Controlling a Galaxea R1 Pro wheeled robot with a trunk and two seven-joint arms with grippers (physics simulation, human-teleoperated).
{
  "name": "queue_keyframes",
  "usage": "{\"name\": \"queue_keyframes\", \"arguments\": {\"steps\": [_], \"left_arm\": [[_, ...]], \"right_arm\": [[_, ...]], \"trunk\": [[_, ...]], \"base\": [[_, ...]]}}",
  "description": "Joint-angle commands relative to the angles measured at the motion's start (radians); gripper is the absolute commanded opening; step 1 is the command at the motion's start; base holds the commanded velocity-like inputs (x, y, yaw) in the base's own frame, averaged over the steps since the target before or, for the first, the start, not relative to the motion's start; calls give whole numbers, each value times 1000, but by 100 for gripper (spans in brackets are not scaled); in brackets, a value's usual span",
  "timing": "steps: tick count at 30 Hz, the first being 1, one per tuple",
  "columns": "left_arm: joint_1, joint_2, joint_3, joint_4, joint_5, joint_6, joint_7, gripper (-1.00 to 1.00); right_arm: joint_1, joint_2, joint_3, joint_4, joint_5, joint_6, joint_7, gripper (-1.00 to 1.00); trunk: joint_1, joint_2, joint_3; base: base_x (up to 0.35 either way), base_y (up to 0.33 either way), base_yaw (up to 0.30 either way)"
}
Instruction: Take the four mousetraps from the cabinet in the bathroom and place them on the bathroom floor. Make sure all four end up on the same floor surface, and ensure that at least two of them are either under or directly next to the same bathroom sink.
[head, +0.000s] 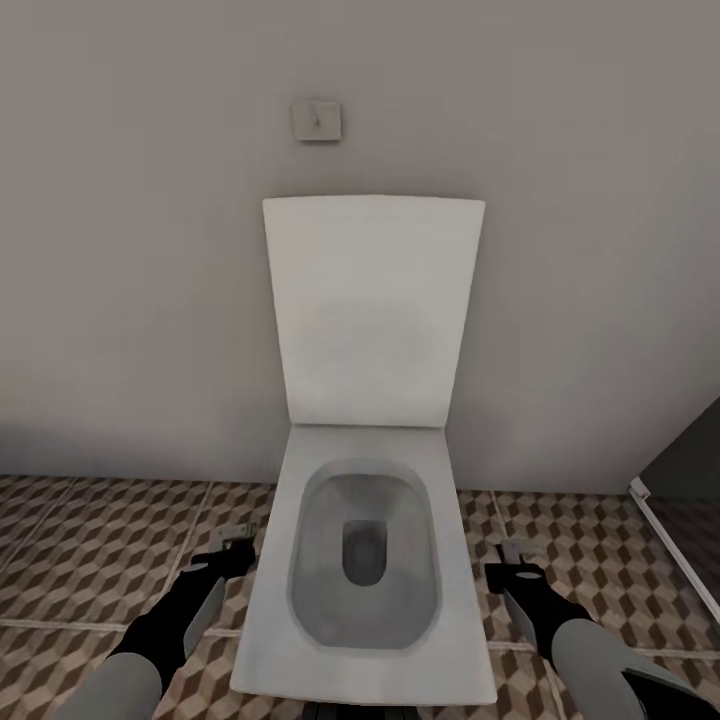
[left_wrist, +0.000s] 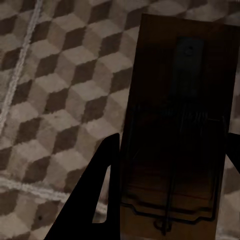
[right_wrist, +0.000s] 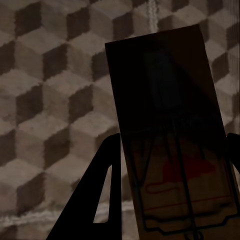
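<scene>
left pincer (head: 238, 540): too small in the head view to tell how its jaws stand
right pincer (head: 515, 553): likewise small, grip unclear in the head view
left mousetrap (left_wrist: 180, 130): deep in shadow, near end cut by the wrist picture's edge, one finger (left_wrist: 97, 195) covers its side
right mousetrap (right_wrist: 172, 135): dark, near end cut off, red print blurred
toilet (head: 365, 560): near rim just above the bottom edge
dark panel (head: 690, 460): far right, cut off, unclear what it is
wall fitting (head: 317, 120): too blurred to tell

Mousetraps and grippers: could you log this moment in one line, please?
left gripper: mousetrap | right gripper: mousetrap | facing toilet | above bathroom floor
</scene>
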Motion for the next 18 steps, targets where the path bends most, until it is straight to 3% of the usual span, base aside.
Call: {"name": "queue_keyframes", "arguments": {"steps": [1, 6, 9, 12, 18], "left_arm": [[-1, 2, -8, -1, 8, 2, 13, -100], [-2, 0, -8, 13, 11, -10, 13, -100], [-2, -1, -8, 65, 11, -26, 13, -100], [-2, 0, -6, 153, 10, -102, 12, -100], [-2, 1, -6, 219, 15, -156, 12, -100]], "right_arm": [[0, 0, -5, -1, 9, 4, 0, -100], [0, -1, -3, 4, 8, -9, 0, -100], [0, -1, -3, 29, 9, -21, 0, -100], [0, -1, -3, 71, 9, -49, 0, -100], [0, 0, -2, 128, 9, -94, 1, -100]], "trunk": [[0, 0, -1], [0, 0, -1], [0, 0, -1], [0, 0, -1], [0, 0, -1]], "base": [[0, 0, 0], [0, 0, 0], [0, 0, 0], [0, 0, 0], [0, 0, 0]]}}
